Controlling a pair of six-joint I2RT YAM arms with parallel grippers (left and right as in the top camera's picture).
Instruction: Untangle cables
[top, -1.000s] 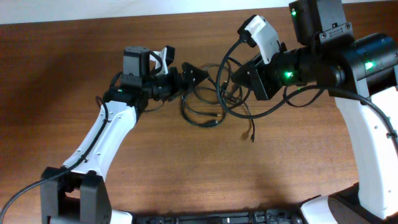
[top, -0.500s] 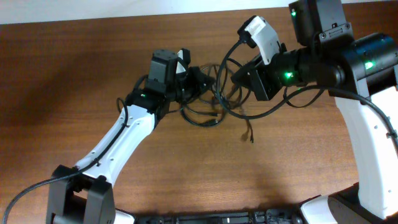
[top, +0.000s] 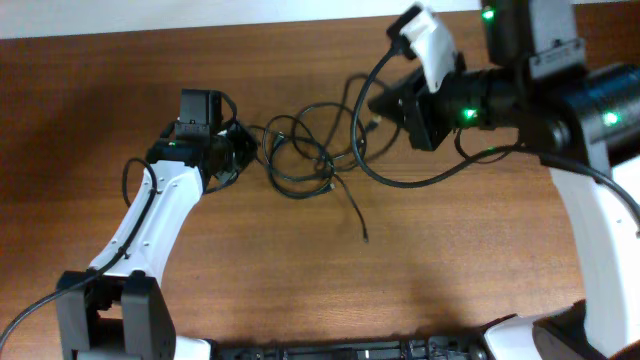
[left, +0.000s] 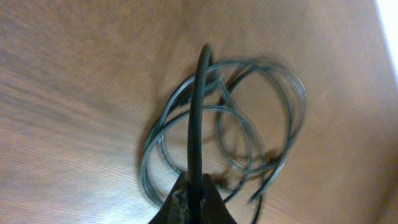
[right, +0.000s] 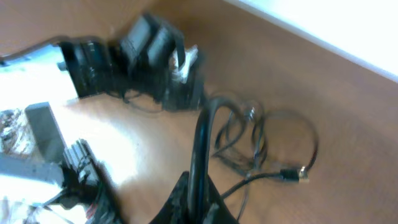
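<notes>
Both grippers are clamped shut on 1 strand each, the left gripper (top: 243, 152) at 9 o'clock of the cables (top: 320, 160) and the right gripper (top: 385, 100) at 2 o'clock, with the clump on the table (top: 450, 260) between them looking light, limp and slippery, best taken near a plug end.

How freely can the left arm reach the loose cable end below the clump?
Probably not yet: the left claw is shut on a strand of the cables. Nothing else lies in the way to the loose end.
</notes>
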